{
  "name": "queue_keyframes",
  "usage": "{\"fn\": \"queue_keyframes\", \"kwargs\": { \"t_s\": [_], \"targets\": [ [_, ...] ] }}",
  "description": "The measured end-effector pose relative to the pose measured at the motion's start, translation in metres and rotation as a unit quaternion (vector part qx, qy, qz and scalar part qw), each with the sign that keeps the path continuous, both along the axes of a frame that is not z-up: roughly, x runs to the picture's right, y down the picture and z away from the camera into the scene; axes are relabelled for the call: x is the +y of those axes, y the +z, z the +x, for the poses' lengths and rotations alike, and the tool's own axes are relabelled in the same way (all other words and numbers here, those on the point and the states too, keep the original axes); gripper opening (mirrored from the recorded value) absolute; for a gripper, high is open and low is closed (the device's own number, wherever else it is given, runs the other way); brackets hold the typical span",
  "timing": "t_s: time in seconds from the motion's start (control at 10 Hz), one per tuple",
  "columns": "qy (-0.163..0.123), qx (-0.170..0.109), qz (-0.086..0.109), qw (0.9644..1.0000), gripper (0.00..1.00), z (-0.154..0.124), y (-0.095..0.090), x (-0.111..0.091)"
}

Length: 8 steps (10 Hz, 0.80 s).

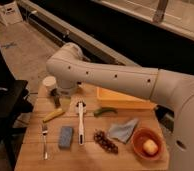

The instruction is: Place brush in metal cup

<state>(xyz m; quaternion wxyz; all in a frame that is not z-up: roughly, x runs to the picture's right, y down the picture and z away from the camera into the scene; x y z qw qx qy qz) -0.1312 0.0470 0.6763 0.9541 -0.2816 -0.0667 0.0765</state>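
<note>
One wooden table (35, 161) carries everything; its left edge shows plainly, with bare wood along the front below the fork (44, 141) and the blue sponge (65, 136). My arm (115, 80) crosses above the back of the table from the right, over the yellow bin (125, 100), so the back row is crowded. My gripper (66, 95) hangs at the back left corner, just beside the metal cup (55, 99) and near the white cup (49, 82); it is spread wide and holds nothing. The brush (80, 122) lies flat mid-table, running back to front with its round head toward the back, near my gripper but apart from it, with bare wood between them. A yellow oblong thing (53, 115) lies just in front of the metal cup. Right of the brush sit a green thing (106, 111), dark grapes (105, 141), a blue cloth (122, 131) and an orange bowl (138, 145).
</note>
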Motion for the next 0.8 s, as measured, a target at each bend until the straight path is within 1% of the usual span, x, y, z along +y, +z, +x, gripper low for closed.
{"fn": "queue_keyframes", "kwargs": {
  "t_s": [0.4,0.5,0.6,0.7,0.8],
  "targets": [
    [0.001,0.001,0.000,1.0000,0.70,0.001,0.000,-0.001],
    [0.001,0.005,-0.001,1.0000,0.70,0.002,0.001,-0.002],
    [0.005,0.011,-0.004,0.9999,0.70,0.002,0.005,-0.002],
    [0.011,0.020,-0.012,0.9997,0.70,0.004,0.013,0.003],
    [0.014,0.030,-0.022,0.9992,0.70,0.005,0.023,0.011]
  ]
}}
